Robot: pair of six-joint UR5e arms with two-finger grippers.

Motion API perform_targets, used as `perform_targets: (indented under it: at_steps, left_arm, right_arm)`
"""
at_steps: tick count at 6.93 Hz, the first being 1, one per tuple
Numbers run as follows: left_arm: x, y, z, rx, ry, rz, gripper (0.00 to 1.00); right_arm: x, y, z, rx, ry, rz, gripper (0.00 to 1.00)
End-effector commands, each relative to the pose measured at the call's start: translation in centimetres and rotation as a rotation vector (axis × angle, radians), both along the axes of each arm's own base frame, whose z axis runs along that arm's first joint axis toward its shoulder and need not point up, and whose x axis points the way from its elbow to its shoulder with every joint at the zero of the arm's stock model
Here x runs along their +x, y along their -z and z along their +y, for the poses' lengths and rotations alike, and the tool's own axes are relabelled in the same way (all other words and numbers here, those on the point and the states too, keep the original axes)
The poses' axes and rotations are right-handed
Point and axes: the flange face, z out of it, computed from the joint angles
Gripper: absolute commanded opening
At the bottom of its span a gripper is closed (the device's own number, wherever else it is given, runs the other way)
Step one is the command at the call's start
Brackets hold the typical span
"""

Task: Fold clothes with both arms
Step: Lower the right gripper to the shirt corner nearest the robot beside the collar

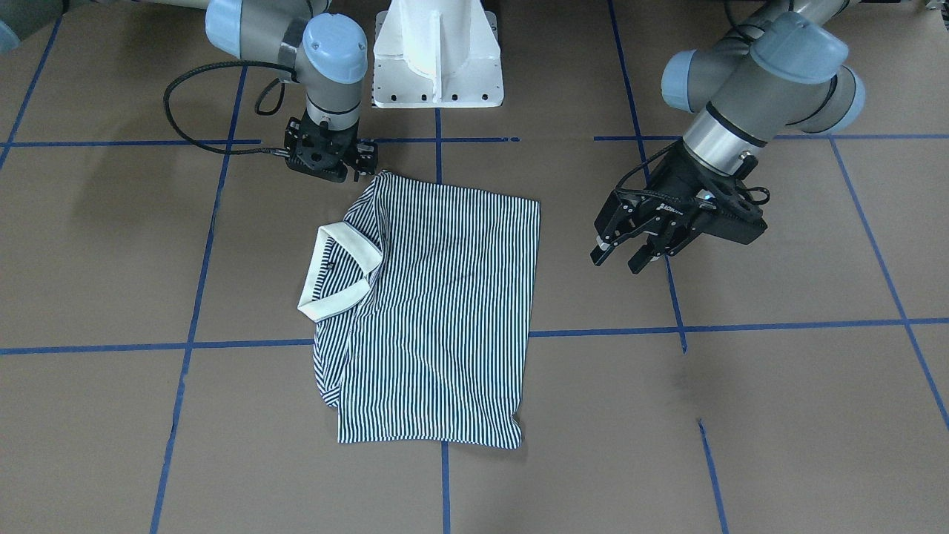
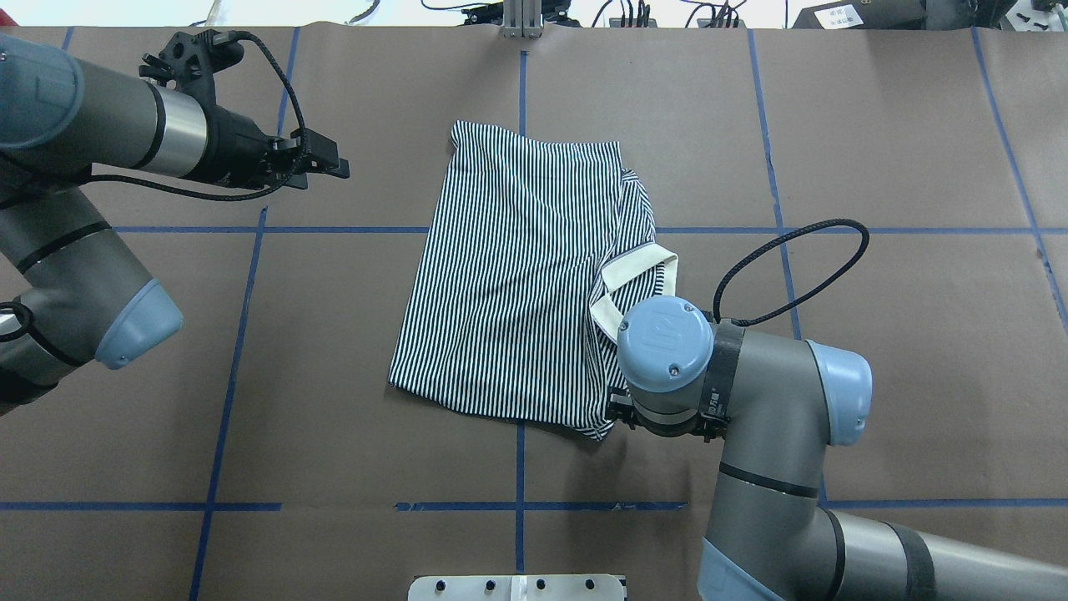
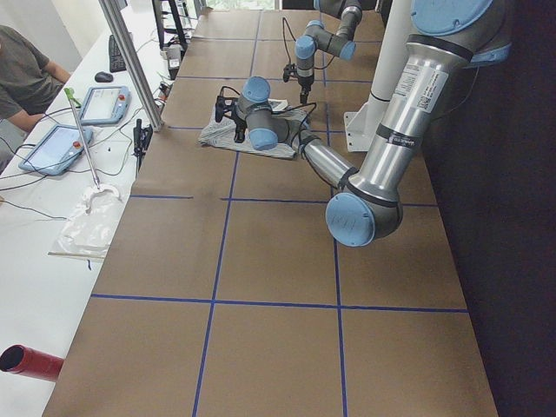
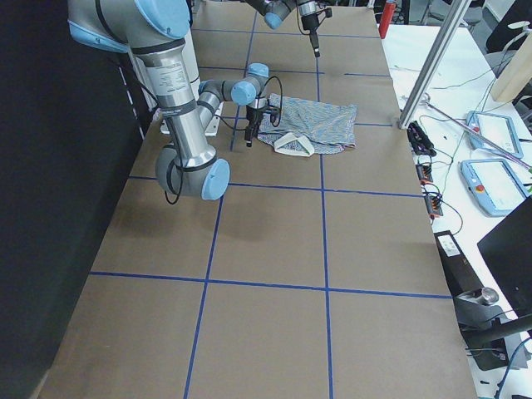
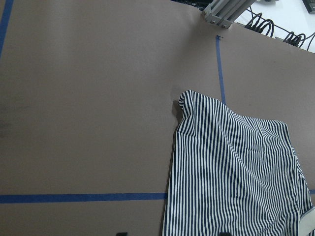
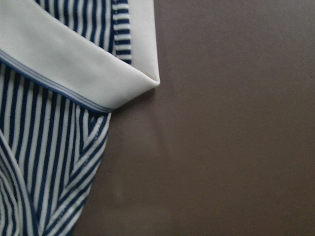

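Striped polo shirt [image 1: 437,311] corner lying just beside right gripper [image 1: 331,159], grip state untellable. Left gripper [image 1: 617,262] hanging released, well apart, probably readying a paired fold.

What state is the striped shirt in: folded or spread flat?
Folded, at least partly: the shirt forms a compact rectangle, no sleeve sticks out, and the collar lies at one edge.
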Motion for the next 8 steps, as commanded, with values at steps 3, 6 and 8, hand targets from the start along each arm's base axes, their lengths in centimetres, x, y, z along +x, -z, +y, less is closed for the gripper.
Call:
perform_targets:
  at_steps: [3,6,8]
  left_arm:
    - [-0.2,0.3,0.1,0.005,0.002,0.004,0.69]
    - [-0.1,0.2,0.1,0.004,0.001,0.003,0.69]
    - [-0.2,0.4,0.1,0.005,0.004,0.005,0.69]
  right_arm:
    - [-1.8,4.0,0.0,-0.082,-0.237,-0.026,0.77]
    - [-4.7,4.2,0.9,-0.181,-0.573,-0.070,0.73]
    - [-6.1,3.4,1.4,-0.215,-0.635,-0.083,0.74]
